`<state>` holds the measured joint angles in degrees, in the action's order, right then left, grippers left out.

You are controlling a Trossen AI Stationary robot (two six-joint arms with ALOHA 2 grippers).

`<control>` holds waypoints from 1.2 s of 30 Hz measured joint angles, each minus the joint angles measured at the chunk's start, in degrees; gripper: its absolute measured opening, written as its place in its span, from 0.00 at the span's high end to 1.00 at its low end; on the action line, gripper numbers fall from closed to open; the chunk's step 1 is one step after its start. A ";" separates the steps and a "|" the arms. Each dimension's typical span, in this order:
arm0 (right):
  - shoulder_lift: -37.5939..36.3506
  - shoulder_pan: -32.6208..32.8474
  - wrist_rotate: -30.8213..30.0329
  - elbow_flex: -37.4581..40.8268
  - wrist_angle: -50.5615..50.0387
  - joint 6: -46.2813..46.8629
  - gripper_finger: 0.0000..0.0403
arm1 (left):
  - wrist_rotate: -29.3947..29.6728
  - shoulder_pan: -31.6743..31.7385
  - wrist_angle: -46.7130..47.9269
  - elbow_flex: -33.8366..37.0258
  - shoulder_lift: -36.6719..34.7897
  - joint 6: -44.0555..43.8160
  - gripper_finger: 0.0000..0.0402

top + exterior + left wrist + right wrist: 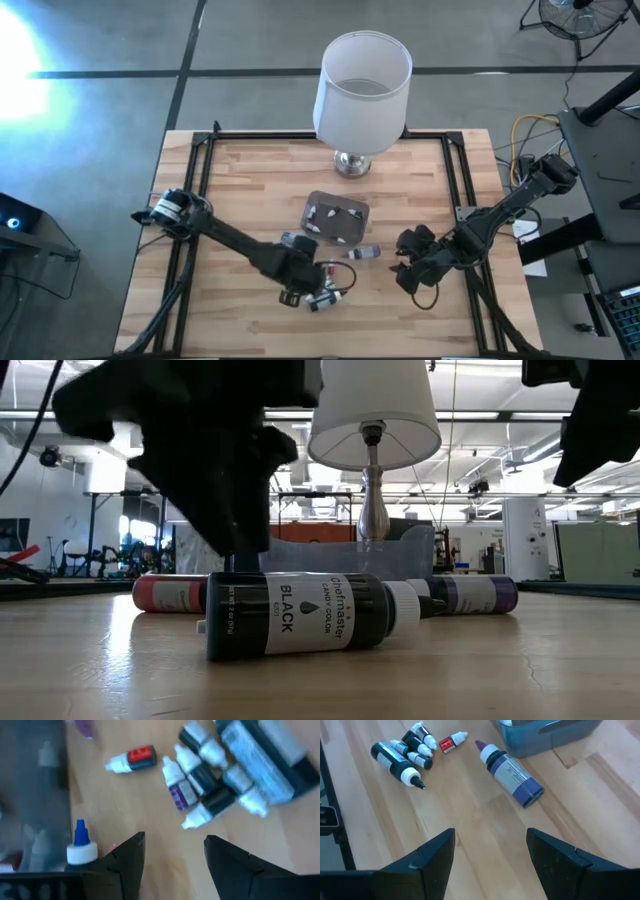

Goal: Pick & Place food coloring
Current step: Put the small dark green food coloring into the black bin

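On the pale wooden-plank desk the left gripper hangs low near the front edge, just beside a small cluster of tiny food coloring bottles with white and dark bodies. Its fingers are spread with nothing between them, and the left wrist view shows the cluster lying ahead of the open fingers, with a red-labelled bottle a little apart. The right gripper waits toward the front right of the desk, fingers also spread and empty; a larger purple-labelled bottle lies on its side ahead of it, close to the small greyish translucent rectangular tub at the desk's middle. The tub already seems to have a few small bottles in it, though I cannot make them out well. A white-shaded lamp on a chrome base stands at the back edge. From table height, a black-labelled bottle lies on its side nearest the front.

I'd judge this as the approach before a pick: the left gripper needs to line up over one bottle of the cluster, lower, and close without nudging its neighbours, since they lie touching and would roll easily.
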<state>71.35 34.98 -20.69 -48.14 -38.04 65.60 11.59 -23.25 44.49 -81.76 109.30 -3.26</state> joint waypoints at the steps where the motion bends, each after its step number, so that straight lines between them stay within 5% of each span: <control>1: 0.00 0.00 -0.02 0.00 -0.04 0.35 0.40 | -1.64 0.76 -0.03 0.38 0.04 2.41 0.55; 12: 0.07 -0.16 -0.75 0.64 -0.65 1.98 0.40 | -12.51 3.53 -9.50 5.03 0.30 11.81 0.55; 26: 0.13 -0.17 -2.01 2.62 -0.60 6.45 0.40 | -12.94 3.11 -15.78 7.24 1.97 12.03 0.55; 36: 0.13 -0.13 -1.92 2.62 -0.59 6.89 0.40 | -12.34 3.09 -15.05 7.22 3.18 12.39 0.65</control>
<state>71.48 34.85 -22.61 -45.52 -38.63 72.49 -0.75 -20.16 29.44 -74.54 112.49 9.13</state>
